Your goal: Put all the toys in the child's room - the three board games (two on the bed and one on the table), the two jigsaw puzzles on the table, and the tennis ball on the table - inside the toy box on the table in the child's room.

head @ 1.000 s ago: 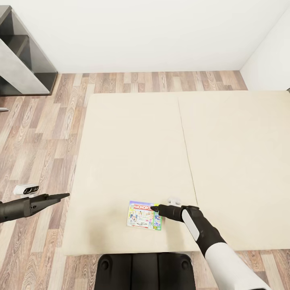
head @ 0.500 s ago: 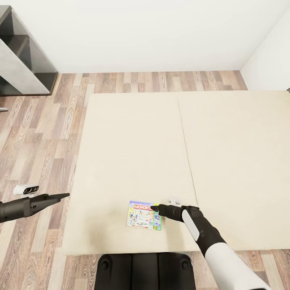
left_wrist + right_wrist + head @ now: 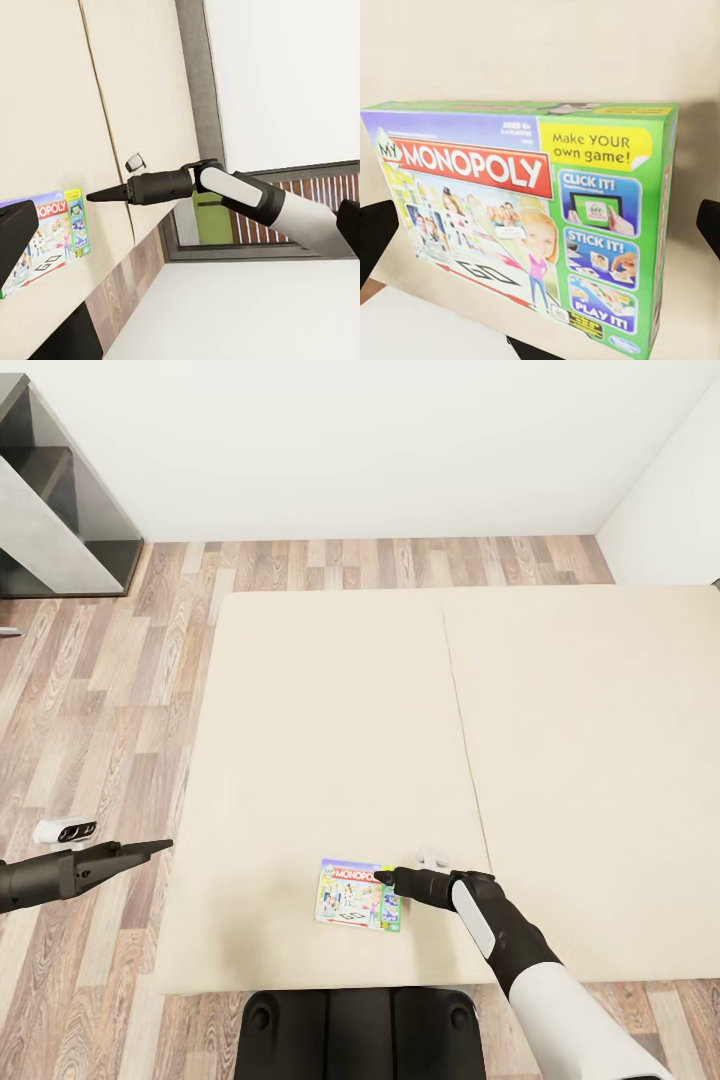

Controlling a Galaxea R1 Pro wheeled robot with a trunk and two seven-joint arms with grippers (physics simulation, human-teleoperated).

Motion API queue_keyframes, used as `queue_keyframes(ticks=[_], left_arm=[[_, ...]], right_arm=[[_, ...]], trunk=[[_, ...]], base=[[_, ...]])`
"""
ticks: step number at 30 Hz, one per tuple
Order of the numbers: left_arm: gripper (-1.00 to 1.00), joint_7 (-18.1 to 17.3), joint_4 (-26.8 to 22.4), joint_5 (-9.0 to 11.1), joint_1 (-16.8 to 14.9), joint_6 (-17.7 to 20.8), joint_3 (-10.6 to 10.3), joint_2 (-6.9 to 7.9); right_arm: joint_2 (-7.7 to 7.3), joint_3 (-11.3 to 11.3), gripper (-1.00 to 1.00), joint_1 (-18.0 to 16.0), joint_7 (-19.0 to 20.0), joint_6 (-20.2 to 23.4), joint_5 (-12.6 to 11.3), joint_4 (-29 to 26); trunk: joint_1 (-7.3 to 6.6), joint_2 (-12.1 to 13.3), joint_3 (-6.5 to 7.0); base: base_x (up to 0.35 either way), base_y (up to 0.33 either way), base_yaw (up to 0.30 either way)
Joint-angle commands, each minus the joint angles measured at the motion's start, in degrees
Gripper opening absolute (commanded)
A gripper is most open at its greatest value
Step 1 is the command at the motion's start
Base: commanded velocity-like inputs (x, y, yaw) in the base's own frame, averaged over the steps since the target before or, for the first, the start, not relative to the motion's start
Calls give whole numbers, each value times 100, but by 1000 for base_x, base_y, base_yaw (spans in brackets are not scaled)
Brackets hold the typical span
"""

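A Monopoly board game (image 3: 357, 907), a flat box with a green-edged lid, lies near the front edge of the cream bed (image 3: 330, 740). My right gripper (image 3: 386, 877) hovers over the box's right end with its tip at the top right corner. In the right wrist view the box (image 3: 532, 225) sits close in front, between the spread fingers (image 3: 375, 236), which do not touch it, so the gripper is open. The left wrist view shows the same box (image 3: 45, 236) and the right gripper (image 3: 101, 196) from the side. My left gripper (image 3: 152, 848) hangs open over the floor left of the bed.
A dark grey shelf unit (image 3: 60, 510) stands at the back left against the white wall. Wood-plank floor (image 3: 100, 700) runs along the bed's left side and far end. My own dark base (image 3: 360, 1020) sits against the bed's front edge.
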Motion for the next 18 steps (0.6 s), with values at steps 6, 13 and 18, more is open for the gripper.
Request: queue_keyframes(ticks=[6, 13, 18], left_arm=[[100, -20, -2, 0, 1, 61, -3, 2], [100, -20, -2, 0, 0, 61, -3, 2], [100, -20, 0, 0, 0, 61, -3, 2]], right_arm=[[-1, 1, 100, -1, 4, 27, 1, -6], [-1, 0, 100, -1, 4, 27, 2, -6], [-1, -1, 100, -1, 4, 27, 2, -6]], trunk=[[3, -9, -6], [3, -9, -6], [3, -9, -6]], base=[[0, 0, 0], [0, 10, 0], [0, 87, 0]])
